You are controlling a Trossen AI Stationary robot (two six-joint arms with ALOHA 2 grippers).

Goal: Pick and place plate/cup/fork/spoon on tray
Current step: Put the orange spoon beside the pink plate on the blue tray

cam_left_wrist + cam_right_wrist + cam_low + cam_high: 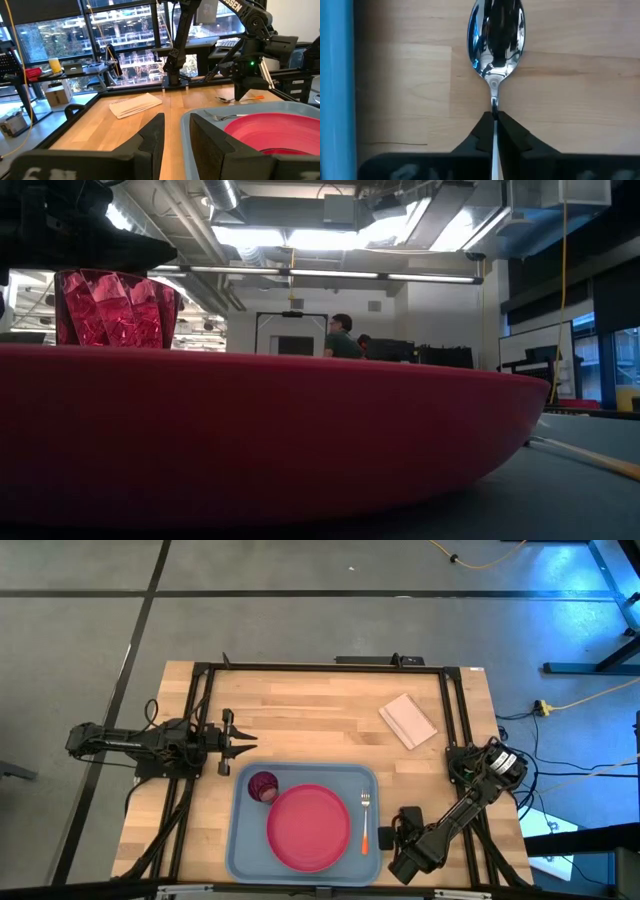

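I have the right gripper [495, 122] pinching the silver orange-handled spoon [496, 37]'s neck; lift level, carry toward nine o'clock over the light blue plastic tray [336, 80]'s rim; left gripper [172, 135] parted, idle.

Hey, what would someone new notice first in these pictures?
Probably the round flat pink-red plastic plate filling the large light blue rectangular tray, with the small dark red cup at its corner. Next, the right hand, just off the tray's right edge, shut on the silver orange-handled spoon.
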